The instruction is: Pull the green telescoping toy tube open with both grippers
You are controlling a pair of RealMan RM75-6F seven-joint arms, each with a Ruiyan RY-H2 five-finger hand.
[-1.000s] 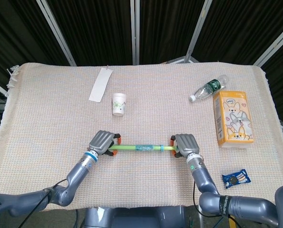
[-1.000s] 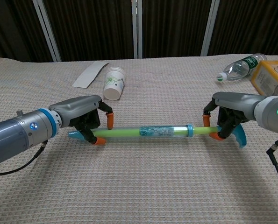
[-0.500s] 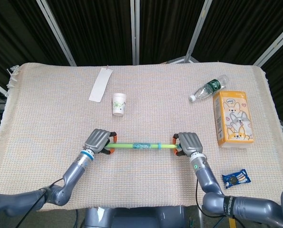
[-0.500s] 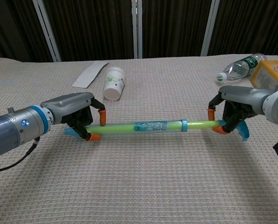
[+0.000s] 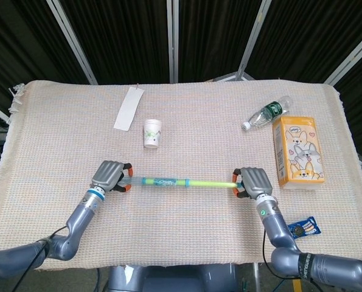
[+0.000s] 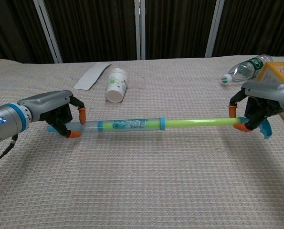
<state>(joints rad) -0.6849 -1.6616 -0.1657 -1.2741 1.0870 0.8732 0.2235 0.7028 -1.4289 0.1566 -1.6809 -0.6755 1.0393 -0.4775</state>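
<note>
The green telescoping tube (image 5: 181, 182) (image 6: 151, 125) hangs level just above the woven cloth, drawn out long, with a clear outer sleeve on the left part and a thin green rod on the right. My left hand (image 5: 109, 177) (image 6: 56, 112) grips its left end, orange fingertips wrapped round it. My right hand (image 5: 252, 183) (image 6: 257, 107) grips the right end the same way. A blue cap sticks out past each hand.
A paper cup (image 5: 152, 133) lies behind the tube, a white paper strip (image 5: 128, 108) beyond it. At the right are a water bottle (image 5: 267, 112), an orange carton (image 5: 298, 150) and a small blue snack packet (image 5: 302, 228).
Both hands moved apart, left hand leftward and right hand rightward, and the tube has lengthened, with the green inner rod sliding out of the clear sleeve.
</note>
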